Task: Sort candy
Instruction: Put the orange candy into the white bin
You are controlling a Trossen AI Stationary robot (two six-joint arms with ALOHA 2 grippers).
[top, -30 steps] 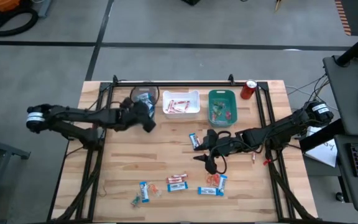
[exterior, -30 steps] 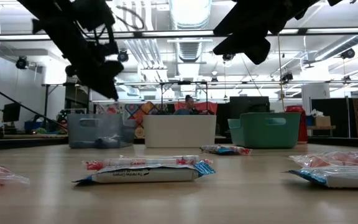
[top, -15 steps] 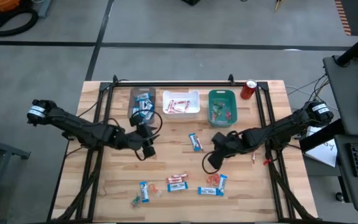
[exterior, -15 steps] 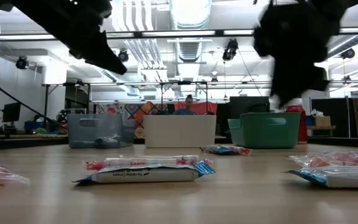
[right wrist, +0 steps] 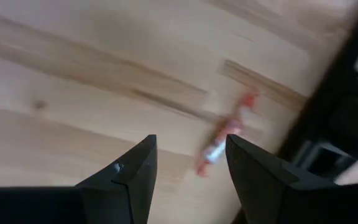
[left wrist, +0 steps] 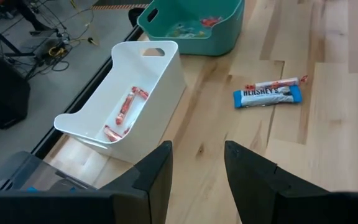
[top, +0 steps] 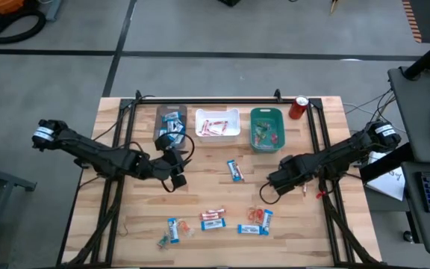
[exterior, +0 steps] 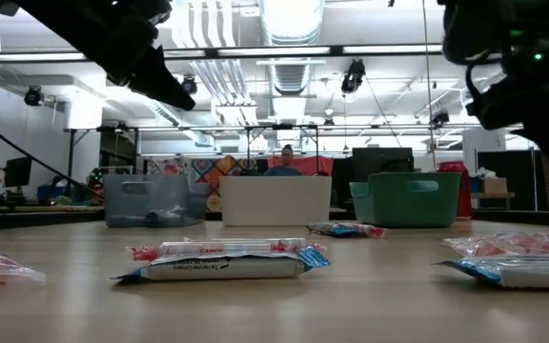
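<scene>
**Right pincer lines up on a stray sweet near the tabletop's right rail**

The right pincer (top: 311,179) hangs over the tabletop (top: 200,190) with its two dark fingers (right wrist: 126,177) spread and nothing between them. Its wrist view shows one small red-and-white twisted sweet (right wrist: 225,140) lying on bare wood just ahead of the gap, close to a dark frame rail. To take it well, the arm would likely need to centre the gap over the sweet, turn so the fingers close across its narrow width, and come down until the tips nearly graze the wood — the piece is thin and could slide away from one finger. The rail beside it leaves little room on that side.

The left pincer (top: 176,179) waits over the left half of the tabletop, fingers apart and empty.

The high view gives the overall layout: the grey bin (top: 171,123), white bin (top: 216,123) and teal bin (top: 267,128) in a row at the far edge, one blue-and-white bar (top: 234,170) mid-table with a red-and-white sweet right beside it, and a loose cluster of candy (top: 213,220) nearer the front. The left wrist view adds a closer look at the red-and-white pieces lying inside the white bin. The low view shows a bar's flat profile, and parts of both pincers.
</scene>
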